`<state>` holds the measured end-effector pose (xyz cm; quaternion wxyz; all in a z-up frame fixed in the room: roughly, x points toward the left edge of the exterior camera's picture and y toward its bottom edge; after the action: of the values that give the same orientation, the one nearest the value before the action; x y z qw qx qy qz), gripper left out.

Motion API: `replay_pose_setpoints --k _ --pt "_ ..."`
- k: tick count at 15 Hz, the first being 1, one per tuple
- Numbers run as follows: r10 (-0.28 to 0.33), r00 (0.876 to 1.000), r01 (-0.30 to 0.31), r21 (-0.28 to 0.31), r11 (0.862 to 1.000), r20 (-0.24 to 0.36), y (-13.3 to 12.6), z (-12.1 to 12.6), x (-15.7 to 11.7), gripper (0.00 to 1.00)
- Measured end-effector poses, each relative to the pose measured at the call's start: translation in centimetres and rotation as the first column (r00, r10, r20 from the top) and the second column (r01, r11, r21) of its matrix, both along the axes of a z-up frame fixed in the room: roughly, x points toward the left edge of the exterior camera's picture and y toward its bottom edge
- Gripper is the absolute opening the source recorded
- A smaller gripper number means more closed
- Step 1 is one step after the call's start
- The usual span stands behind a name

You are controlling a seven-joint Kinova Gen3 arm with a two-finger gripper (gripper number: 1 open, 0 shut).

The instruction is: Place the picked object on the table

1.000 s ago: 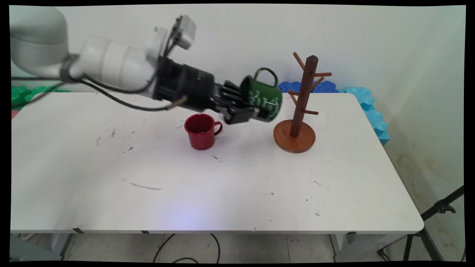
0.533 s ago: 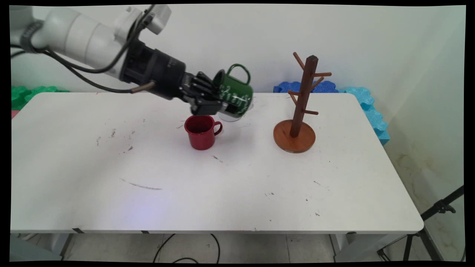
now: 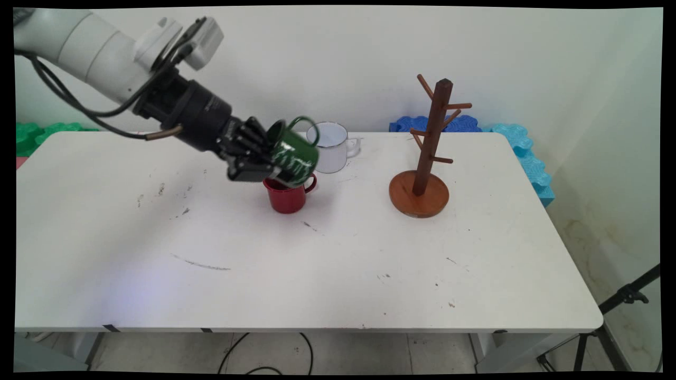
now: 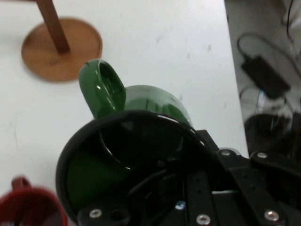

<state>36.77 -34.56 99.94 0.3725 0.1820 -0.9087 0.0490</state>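
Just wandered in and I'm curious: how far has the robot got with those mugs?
Done: nothing hangs on the wooden mug tree. In hand: the gripper holds a tilted green mug in the air above the red mug. Left: red and white mug stand on the table.

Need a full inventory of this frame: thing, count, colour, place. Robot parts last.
green mug: 1, dark green with white print, held tilted above the table, just over the red mug; handle up
red mug: 1, red, upright at mid table, partly hidden by the green mug
white mug: 1, white with dark rim, upright near the far edge, behind the red mug
mug tree: 1, brown wood, round base, right of the mugs, pegs empty
foam mats: green at the far left, blue and light blue at the far right, behind the table
tripod: 1, black, floor at lower right
table: 1, white, scuffed
gripper: 1, black, shut on the green mug's rim
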Motion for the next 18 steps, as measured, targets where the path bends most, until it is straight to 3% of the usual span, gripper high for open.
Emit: replay_pose_setpoints --k 3,8,18 --pt "-0.027 0.994 0.025 0.025 0.999 0.106 0.2 -0.4 0.8 0.0" --pt "-0.051 0.966 0.033 0.077 0.997 0.255 0.0 -2.1 1.4 0.0" --pt "-0.096 0.908 0.044 0.133 0.99 0.407 -1.2 -7.6 -0.5 0.0"
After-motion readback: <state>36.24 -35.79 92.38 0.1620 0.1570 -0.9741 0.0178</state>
